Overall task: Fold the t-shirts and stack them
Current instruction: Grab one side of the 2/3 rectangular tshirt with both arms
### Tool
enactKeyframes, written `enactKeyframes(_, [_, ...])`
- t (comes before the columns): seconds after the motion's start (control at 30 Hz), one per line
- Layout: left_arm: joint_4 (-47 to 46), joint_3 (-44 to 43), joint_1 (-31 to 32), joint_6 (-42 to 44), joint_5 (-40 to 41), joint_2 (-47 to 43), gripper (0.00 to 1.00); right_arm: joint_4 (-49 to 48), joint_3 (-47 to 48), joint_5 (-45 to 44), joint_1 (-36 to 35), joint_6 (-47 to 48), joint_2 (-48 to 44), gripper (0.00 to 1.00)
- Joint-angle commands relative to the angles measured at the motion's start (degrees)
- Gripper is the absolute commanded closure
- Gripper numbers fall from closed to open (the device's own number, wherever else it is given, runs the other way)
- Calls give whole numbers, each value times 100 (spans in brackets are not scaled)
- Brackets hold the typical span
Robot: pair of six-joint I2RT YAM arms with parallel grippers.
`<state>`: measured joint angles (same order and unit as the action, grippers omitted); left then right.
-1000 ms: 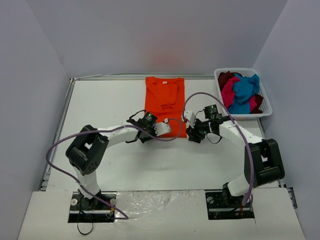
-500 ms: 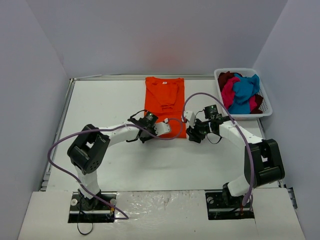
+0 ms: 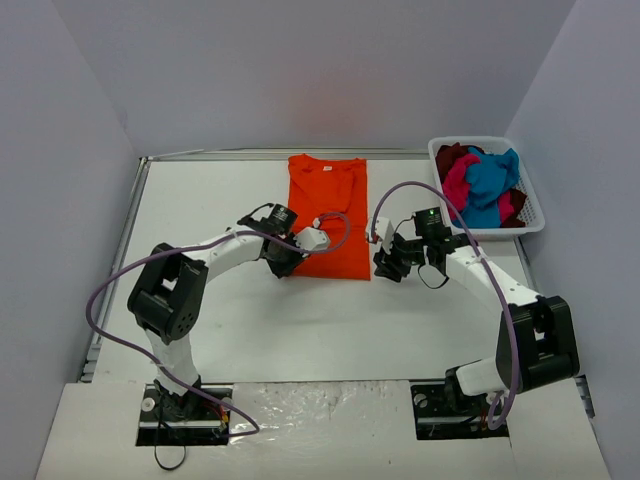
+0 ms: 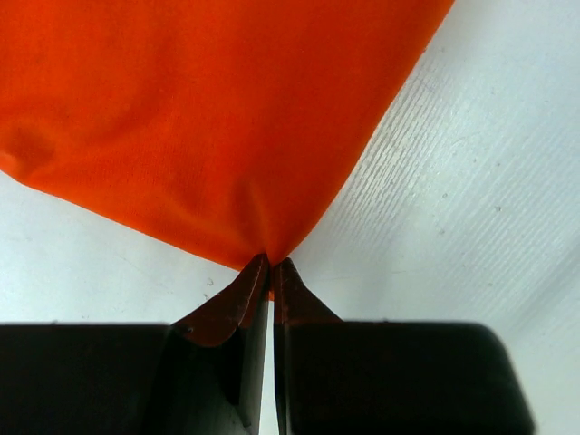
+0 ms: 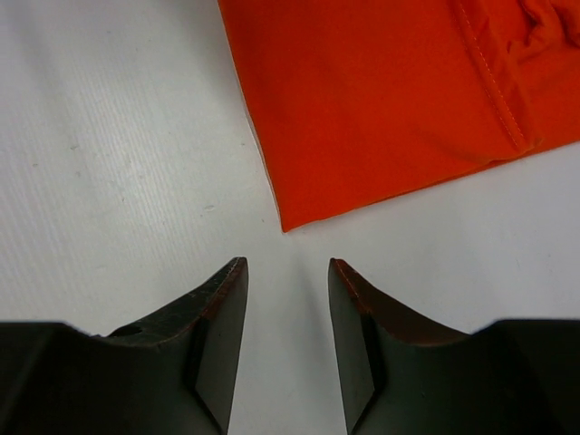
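The bright orange t-shirt (image 3: 330,200) lies folded into a long strip at the back middle of the table. My left gripper (image 3: 287,266) is at its near left corner. In the left wrist view, this gripper (image 4: 270,265) is shut on the edge of the orange cloth (image 4: 208,118), which bunches to a point between the tips. My right gripper (image 3: 383,268) sits just off the near right corner. It is open (image 5: 286,265), and the shirt corner (image 5: 381,100) lies flat just ahead of the tips, untouched.
A white plastic basket (image 3: 490,234) at the back right holds teal-blue (image 3: 490,185), magenta-pink (image 3: 458,185) and dark red (image 3: 450,155) t-shirts in a heap. Grey walls close in the white table (image 3: 220,200) on three sides. Purple cables loop over both arms.
My left gripper has stayed at the shirt's near left corner and shut on the edge. My right gripper has narrowed slightly and stays by the near right corner.
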<state>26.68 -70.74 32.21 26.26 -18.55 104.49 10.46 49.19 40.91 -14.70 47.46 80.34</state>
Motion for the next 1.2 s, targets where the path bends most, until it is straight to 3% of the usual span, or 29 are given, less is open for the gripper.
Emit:
enactKeyframes(0.0, [426,-203,-100,-113,-527,-104,98,35,-58,558,-41,157,-97,63])
enactKeyframes(0.47, [646,-344,-153,-51,-747,-16,98,-334,-261,-29,-771,615,606,65])
enactKeyframes(1.17, [716,-291,-224,11,-914,19,98,-431,47,-364,-842,853,1407,67])
